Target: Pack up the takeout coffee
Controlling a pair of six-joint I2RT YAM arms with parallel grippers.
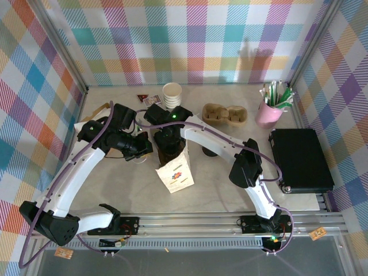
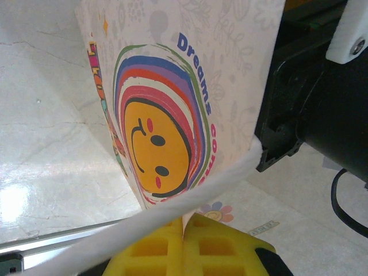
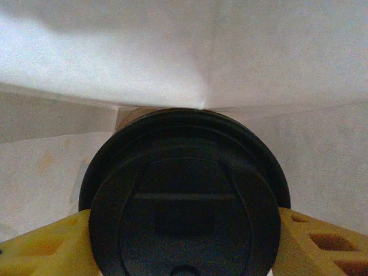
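A white paper bag (image 1: 175, 172) printed with a smiley face (image 2: 155, 144) stands in the middle of the table. My left gripper (image 2: 184, 238) is shut, its yellow fingers (image 2: 221, 247) pinched on the bag's blurred white handle. It sits at the bag's left (image 1: 145, 150). The takeout coffee's round black lid (image 3: 184, 195) is seen from above with the bag's white walls (image 3: 230, 52) around it. My right gripper (image 3: 184, 256) is shut on the takeout coffee, one yellow finger (image 3: 43, 247) on each side. From above, that gripper (image 1: 168, 145) reaches down into the bag's mouth.
A stack of lidless cream cups (image 1: 172, 94) stands at the back, with a brown cardboard cup carrier (image 1: 224, 114) to its right. A pink cup of packets (image 1: 270, 109) and a black case (image 1: 301, 159) are on the right. A small dark packet (image 1: 150, 99) lies by the cups.
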